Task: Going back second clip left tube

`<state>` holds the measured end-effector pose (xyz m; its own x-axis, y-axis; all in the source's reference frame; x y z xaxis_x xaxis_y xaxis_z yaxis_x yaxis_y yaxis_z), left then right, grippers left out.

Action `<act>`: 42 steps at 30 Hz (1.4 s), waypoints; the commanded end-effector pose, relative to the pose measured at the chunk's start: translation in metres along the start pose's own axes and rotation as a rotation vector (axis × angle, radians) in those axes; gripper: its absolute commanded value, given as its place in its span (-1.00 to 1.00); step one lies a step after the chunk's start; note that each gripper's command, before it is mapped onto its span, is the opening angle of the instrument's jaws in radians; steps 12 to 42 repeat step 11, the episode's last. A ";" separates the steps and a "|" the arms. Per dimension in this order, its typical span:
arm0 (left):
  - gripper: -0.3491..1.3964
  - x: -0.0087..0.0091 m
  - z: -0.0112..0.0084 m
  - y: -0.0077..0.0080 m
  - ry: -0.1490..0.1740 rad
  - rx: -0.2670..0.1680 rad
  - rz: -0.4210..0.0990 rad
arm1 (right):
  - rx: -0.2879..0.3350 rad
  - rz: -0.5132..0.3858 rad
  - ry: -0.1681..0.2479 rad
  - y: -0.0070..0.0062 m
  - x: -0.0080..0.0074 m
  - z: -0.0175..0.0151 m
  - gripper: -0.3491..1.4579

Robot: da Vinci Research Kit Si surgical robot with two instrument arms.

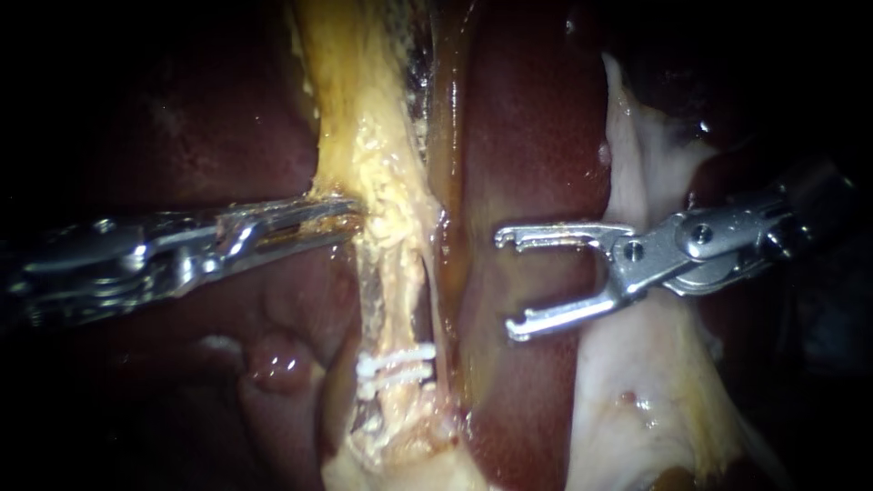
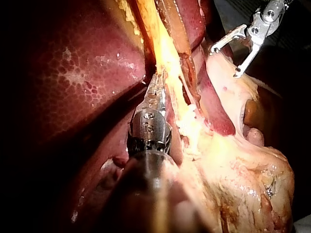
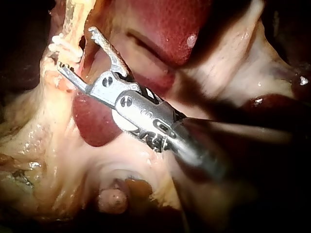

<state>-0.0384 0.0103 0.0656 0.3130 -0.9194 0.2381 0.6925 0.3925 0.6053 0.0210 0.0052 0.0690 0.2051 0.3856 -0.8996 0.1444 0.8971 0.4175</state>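
A yellowish strand of tissue [image 1: 377,173] runs down the middle between dark red liver lobes [image 1: 536,136]. Low on it, the left tube [image 1: 386,291] carries two white clips [image 1: 396,368], one just above the other. My left instrument [image 1: 350,214] comes in from the left, jaws shut on the yellow strand well above the clips; its grip also shows in the left wrist view [image 2: 156,85]. My right instrument [image 1: 506,283] hovers over the liver to the right of the tube, jaws open wide and empty [image 3: 76,48]. The clips [image 3: 63,46] lie just beyond its tips.
Pale fatty tissue [image 1: 646,364] spreads under and below the right instrument's shaft. A small reddish nodule [image 1: 277,364] sits left of the clips. In the left wrist view, lumpy yellow fat [image 2: 243,179] lies beside the left shaft, with the right instrument [image 2: 224,62] farther ahead.
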 end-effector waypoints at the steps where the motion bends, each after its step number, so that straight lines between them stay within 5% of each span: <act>1: -1.00 0.0000 0.0000 -0.0001 0.000 0.000 0.001 | -0.001 0.000 0.000 0.0000 0.0000 0.0000 0.05; 42: -1.00 -0.0001 -0.0003 -0.0004 0.001 0.001 0.000 | 0.000 0.000 0.000 -0.0002 0.0001 -0.0001 0.05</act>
